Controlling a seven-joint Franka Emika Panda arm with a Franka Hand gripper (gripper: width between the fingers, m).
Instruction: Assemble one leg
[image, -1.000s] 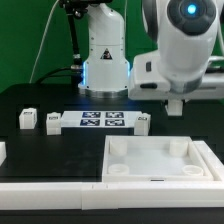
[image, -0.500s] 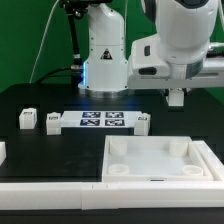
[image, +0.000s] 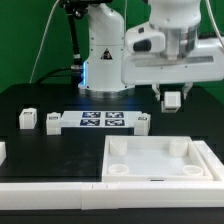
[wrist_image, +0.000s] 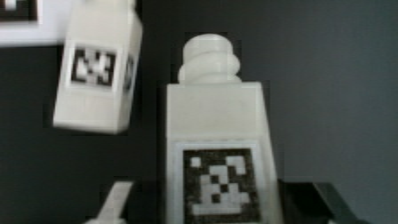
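My gripper (image: 171, 95) is shut on a white leg (image: 173, 101) and holds it in the air above the table's far right, beyond the large white square piece with corner sockets (image: 155, 170). In the wrist view the held leg (wrist_image: 217, 110) sits between my fingers (wrist_image: 118, 198), tag facing the camera and its rounded threaded tip pointing away. A second leg (wrist_image: 98, 70) lies on the black table below, next to a corner of the marker board (wrist_image: 15, 14). Two more legs (image: 27, 119) (image: 52, 122) (image: 142, 123) lie beside the marker board (image: 100, 121).
A white rail (image: 50, 190) runs along the table's front edge. A white part (image: 2, 152) shows at the exterior view's left edge. The robot base (image: 103, 60) stands behind the marker board.
The arm has risen and the wrist has turned. The leg stays in the gripper and is now a little higher.
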